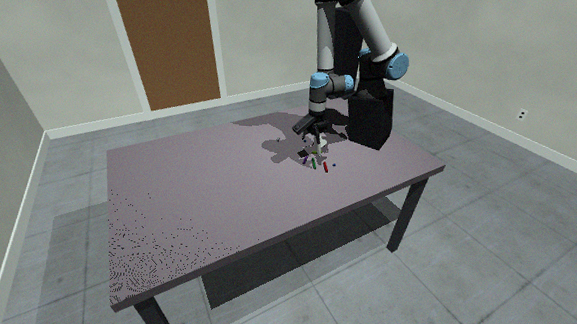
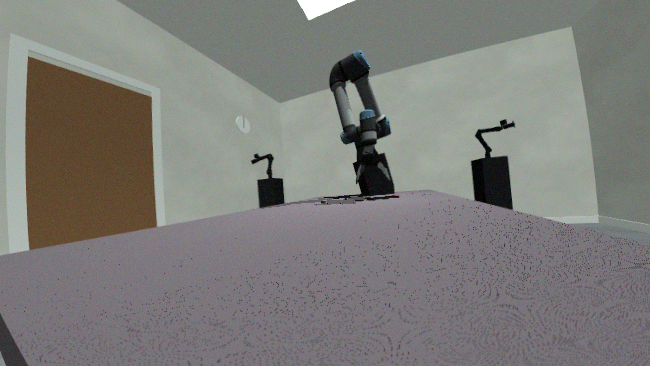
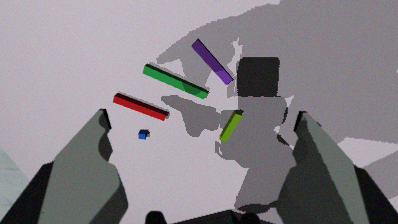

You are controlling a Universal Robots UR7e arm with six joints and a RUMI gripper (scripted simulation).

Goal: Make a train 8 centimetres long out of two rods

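Note:
My gripper (image 1: 312, 145) (image 2: 374, 181) (image 3: 201, 111) is wide open and empty above the rods. In the wrist view, a red rod (image 3: 140, 107) (image 1: 325, 167) lies left, below a green rod (image 3: 175, 81) (image 1: 313, 163). A purple rod (image 3: 212, 62) (image 1: 305, 159) lies slanted at upper middle. A lime rod (image 3: 231, 126) (image 1: 315, 153) lies alone between the fingers' image positions. A small blue rod (image 3: 143, 134) (image 1: 333, 164) lies below the red one. Another blue piece (image 3: 319, 124) (image 1: 305, 141) is mostly hidden by the right finger. The visible rods lie apart.
A black square (image 3: 258, 76) (image 1: 302, 153) lies right of the purple rod's lower end in the wrist view. A tiny dark piece (image 1: 278, 139) lies farther left on the table (image 1: 187, 182), its colour unclear. Arm shadows cover part of the work area.

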